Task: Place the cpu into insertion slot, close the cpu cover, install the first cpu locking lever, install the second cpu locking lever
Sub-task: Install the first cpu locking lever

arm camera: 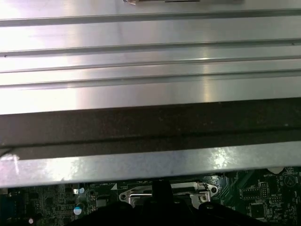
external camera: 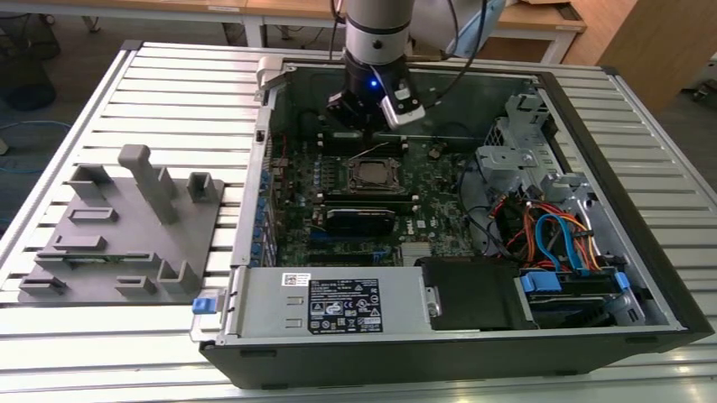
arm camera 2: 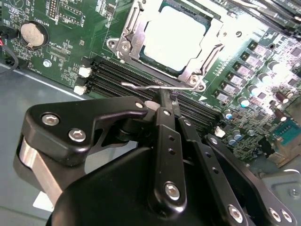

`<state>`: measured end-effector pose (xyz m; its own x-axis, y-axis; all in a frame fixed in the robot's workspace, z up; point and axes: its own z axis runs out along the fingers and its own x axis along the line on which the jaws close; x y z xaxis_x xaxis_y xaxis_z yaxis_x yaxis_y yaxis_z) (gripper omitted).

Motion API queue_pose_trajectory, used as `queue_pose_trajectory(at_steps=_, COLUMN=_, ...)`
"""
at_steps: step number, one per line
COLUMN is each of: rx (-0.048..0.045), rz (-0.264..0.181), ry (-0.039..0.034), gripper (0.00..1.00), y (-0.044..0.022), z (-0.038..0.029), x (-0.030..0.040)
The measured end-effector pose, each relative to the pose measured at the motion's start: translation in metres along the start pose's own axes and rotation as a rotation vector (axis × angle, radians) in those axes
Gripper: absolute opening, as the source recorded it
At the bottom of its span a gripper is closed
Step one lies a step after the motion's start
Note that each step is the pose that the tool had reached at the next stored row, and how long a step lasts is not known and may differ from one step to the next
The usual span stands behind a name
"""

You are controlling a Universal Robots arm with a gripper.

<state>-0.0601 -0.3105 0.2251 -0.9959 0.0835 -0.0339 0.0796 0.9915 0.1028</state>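
Inside the open computer case, the cpu (arm camera 2: pixel 175 35) lies flat in the insertion slot (external camera: pixel 374 173) on the green board. The cpu cover (arm camera 2: pixel 135 20) lies down over it, its silver frame around the chip's bright top. A thin wire locking lever (arm camera 2: pixel 141 86) runs along the socket's near edge, its hooked end free. My gripper (arm camera 2: pixel 164 95) is shut, its joined fingertips touching this lever near its middle. In the exterior view the gripper (external camera: pixel 370 126) hangs just behind the socket. The first wrist view shows the socket frame (arm camera: pixel 136 194).
Black memory slots (arm camera 2: pixel 113 75) lie right under the fingers, and a coin battery (arm camera 2: pixel 32 33) sits off to one side. The case wall (external camera: pixel 269 168), power supply (external camera: pixel 325 306) and cabled drive cage (external camera: pixel 560 235) ring the board. A grey fixture (external camera: pixel 123 227) stands at the exterior view's left.
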Motion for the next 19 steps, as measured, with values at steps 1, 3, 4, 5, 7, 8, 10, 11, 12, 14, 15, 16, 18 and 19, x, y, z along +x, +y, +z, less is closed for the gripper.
queue_pose_trajectory(at_steps=1, rx=-0.0088, rz=0.000, ry=0.0007, gripper=0.10, y=0.0000, z=0.0003, x=0.0000)
queue_pose_trajectory(at_steps=3, rx=-0.0159, rz=0.001, ry=0.0011, gripper=0.10, y=0.0000, z=0.0008, x=-0.0001)
queue_pose_trajectory(at_steps=4, rx=-0.0158, rz=0.001, ry=0.0012, gripper=0.10, y=0.0000, z=0.0009, x=-0.0001)
queue_pose_trajectory(at_steps=5, rx=-0.0158, rz=0.001, ry=0.0013, gripper=0.10, y=-0.0001, z=0.0011, x=-0.0002)
queue_pose_trajectory(at_steps=7, rx=-0.0145, rz=0.001, ry=0.0011, gripper=0.10, y=0.0000, z=0.0014, x=-0.0007)
queue_pose_trajectory(at_steps=8, rx=-0.0132, rz=0.001, ry=0.0010, gripper=0.10, y=0.0001, z=0.0014, x=-0.0010)
queue_pose_trajectory(at_steps=10, rx=-0.0124, rz=0.000, ry=0.0010, gripper=0.10, y=0.0005, z=0.0017, x=-0.0017)
queue_pose_trajectory(at_steps=11, rx=-0.0124, rz=0.001, ry=0.0010, gripper=0.10, y=0.0007, z=0.0019, x=-0.0023)
queue_pose_trajectory(at_steps=12, rx=-0.0123, rz=0.001, ry=0.0010, gripper=0.10, y=0.0009, z=0.0021, x=-0.0030)
queue_pose_trajectory(at_steps=14, rx=-0.0123, rz=0.001, ry=0.0010, gripper=0.10, y=0.0013, z=0.0027, x=-0.0048)
queue_pose_trajectory(at_steps=15, rx=-0.0125, rz=0.001, ry=0.0009, gripper=0.10, y=0.0015, z=0.0031, x=-0.0057)
queue_pose_trajectory(at_steps=16, rx=-0.0123, rz=0.000, ry=0.0010, gripper=0.10, y=0.0017, z=0.0033, x=-0.0067)
queue_pose_trajectory(at_steps=18, rx=-0.0123, rz=0.001, ry=0.0010, gripper=0.10, y=0.0022, z=0.0038, x=-0.0083)
queue_pose_trajectory(at_steps=19, rx=-0.0123, rz=0.000, ry=0.0010, gripper=0.10, y=0.0024, z=0.0040, x=-0.0092)
